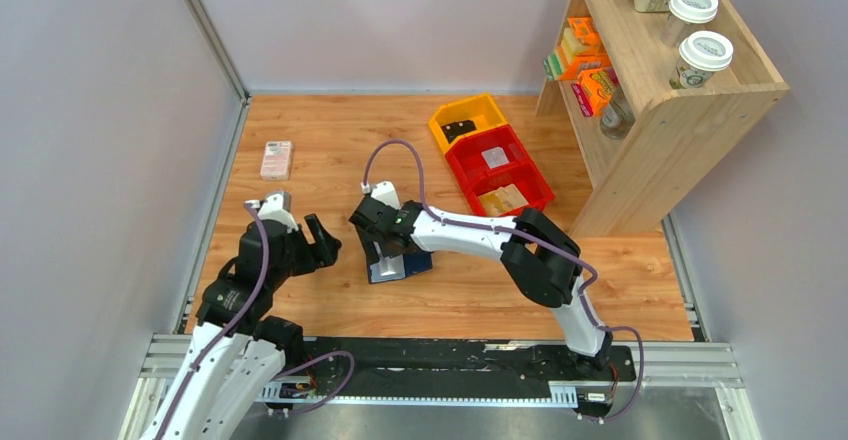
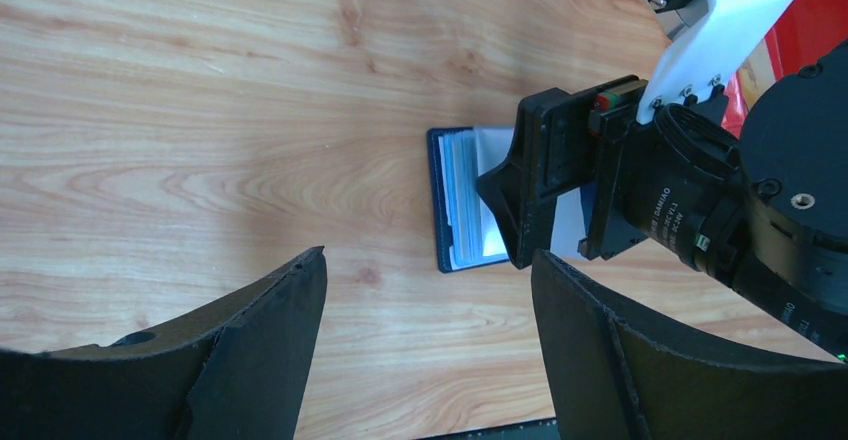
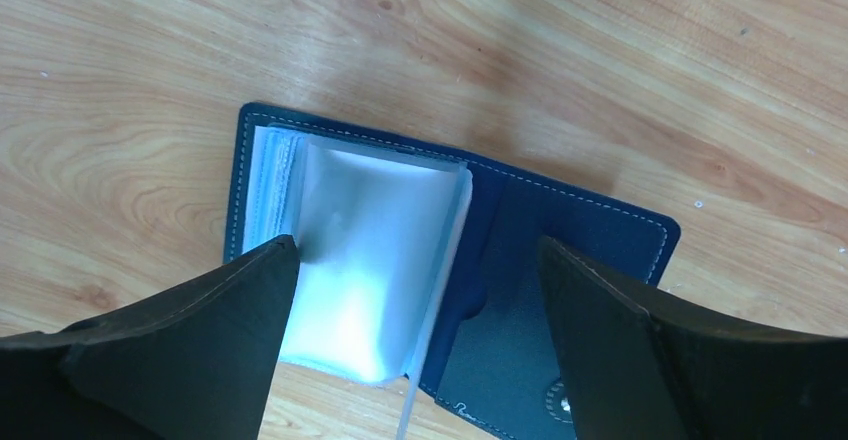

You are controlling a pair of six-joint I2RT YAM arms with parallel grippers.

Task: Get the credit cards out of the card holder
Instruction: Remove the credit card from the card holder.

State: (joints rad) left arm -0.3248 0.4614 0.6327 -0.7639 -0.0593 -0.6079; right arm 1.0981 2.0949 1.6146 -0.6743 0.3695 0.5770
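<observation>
- The left gripper [image 2: 428, 270] hangs over the table [image 1: 320, 140] left of the holder [image 3: 590, 230], jaws wide, holding nothing.
- The right gripper [image 3: 418, 245] has its jaws spread wide astride the pale pockets [image 3: 380, 250], gripping nothing.
- The holder lies open mid-table.
- Farther off are a pink box [image 1: 276, 159] and a red bin [image 1: 500, 170].

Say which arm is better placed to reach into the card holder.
Right: the right gripper hangs open over the opened card holder, fingers straddling its pockets; the left gripper sits off beside it.
</observation>
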